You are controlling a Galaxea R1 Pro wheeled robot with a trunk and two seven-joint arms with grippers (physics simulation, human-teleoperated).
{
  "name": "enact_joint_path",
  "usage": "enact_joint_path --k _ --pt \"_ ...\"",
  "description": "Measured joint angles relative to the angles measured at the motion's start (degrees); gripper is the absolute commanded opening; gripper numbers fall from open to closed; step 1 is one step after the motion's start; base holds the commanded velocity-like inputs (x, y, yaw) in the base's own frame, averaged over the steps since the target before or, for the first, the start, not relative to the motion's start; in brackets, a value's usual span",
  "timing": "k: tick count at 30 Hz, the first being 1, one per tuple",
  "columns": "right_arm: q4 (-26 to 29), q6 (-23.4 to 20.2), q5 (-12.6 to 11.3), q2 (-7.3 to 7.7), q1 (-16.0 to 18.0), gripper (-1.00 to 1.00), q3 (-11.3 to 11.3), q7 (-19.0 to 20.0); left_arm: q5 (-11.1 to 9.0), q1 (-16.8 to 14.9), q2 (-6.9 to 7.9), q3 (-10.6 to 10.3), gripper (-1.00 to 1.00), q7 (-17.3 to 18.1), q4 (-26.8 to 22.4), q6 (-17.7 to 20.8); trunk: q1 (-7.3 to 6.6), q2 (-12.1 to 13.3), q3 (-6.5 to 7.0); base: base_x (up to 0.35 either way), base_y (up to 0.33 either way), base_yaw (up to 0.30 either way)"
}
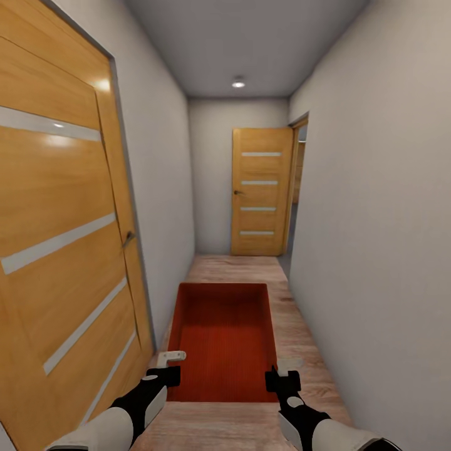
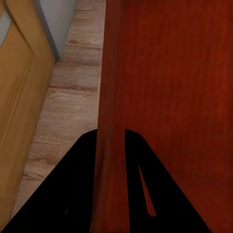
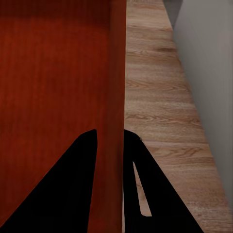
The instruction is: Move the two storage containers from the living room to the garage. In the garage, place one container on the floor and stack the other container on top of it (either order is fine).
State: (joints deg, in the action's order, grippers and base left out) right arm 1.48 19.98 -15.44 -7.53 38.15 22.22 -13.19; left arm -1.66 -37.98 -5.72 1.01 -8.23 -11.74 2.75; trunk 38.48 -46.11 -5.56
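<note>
While it is being carried down the hallway:
Bin (image 1: 224, 338): held off the wood floor (image 1: 300, 326), between the two pincers.
Left pincer (image 1: 164, 369): clamped on its near left wall.
Right pincer (image 1: 280, 373): clamped on its right wall.
Long axis: points straight ahead, away from both pincers, toward the far door (image 1: 262, 191).
Carrying well: keep both sides level and centred between the walls.

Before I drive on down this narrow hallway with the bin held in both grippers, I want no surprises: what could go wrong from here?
The left gripper and right gripper each pinch only a thin side wall of the storage container, so a jolt might let it slip. The door stands close on the left, and the wall close on the right; drifting sideways could knock the container.
</note>
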Motion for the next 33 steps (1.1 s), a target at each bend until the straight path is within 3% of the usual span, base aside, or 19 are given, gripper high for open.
enact_joint_path --k 10,33 --pt "0.01 0.02 0.05 0.0 0.0 -1.0 -0.04 0.0 0.01 0.0 0.0 0.02 -1.0 0.03 0.01 -0.01 0.0 0.0 0.0 0.322 0.0 -0.147" --pt "0.0 0.03 0.09 0.0 0.0 -1.0 -0.05 -0.02 0.01 0.0 0.0 0.02 -1.0 0.02 -0.01 -0.02 0.0 0.0 0.0 0.322 0.0 -0.004"
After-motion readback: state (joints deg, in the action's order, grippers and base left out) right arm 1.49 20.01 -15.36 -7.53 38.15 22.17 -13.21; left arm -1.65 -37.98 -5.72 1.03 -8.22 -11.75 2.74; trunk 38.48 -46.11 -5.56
